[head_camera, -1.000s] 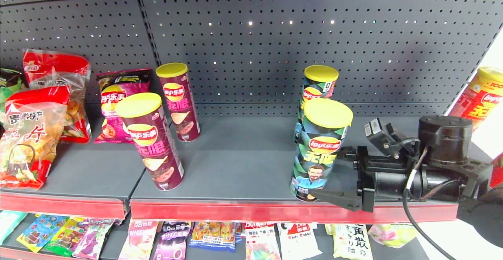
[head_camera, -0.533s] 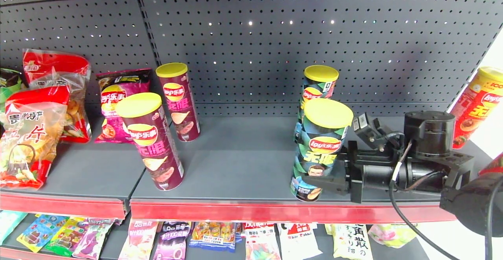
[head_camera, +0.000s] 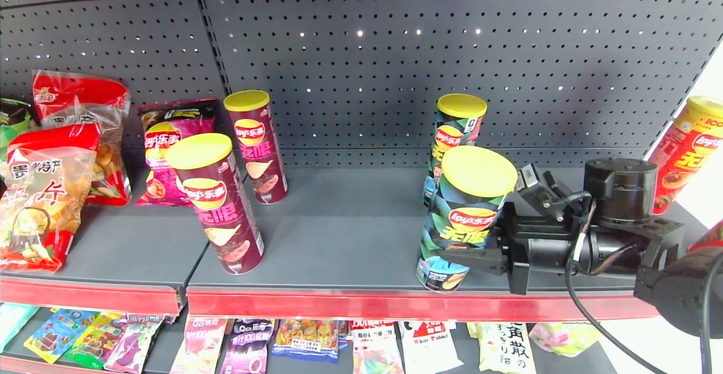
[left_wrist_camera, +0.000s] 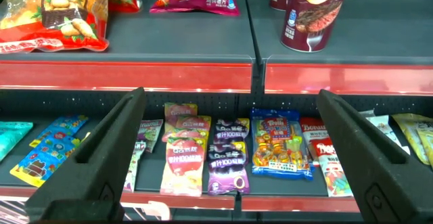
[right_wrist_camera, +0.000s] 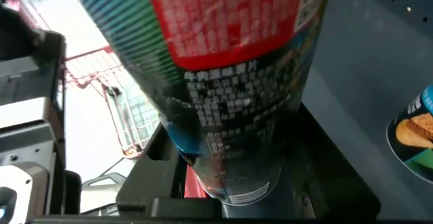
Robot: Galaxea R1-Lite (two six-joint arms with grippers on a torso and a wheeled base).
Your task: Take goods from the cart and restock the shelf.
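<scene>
Green can point(head_camera: 464, 218) newly aslant on shelf point(head_camera: 350, 238)

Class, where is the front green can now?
Head view: the front green can sits near the shelf edge on the robot's right, in the right tool, before the rear green can.

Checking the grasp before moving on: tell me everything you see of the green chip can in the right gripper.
The green chip can is a tall tube, cardboard by its look, printed green and black with a red-and-yellow logo, capped by a yellow lid. It leans slightly, top toward the robot's right, base near the red front edge of the shelf. The jaws of the right gripper clasp its lower half. A matching can stands behind it.
</scene>
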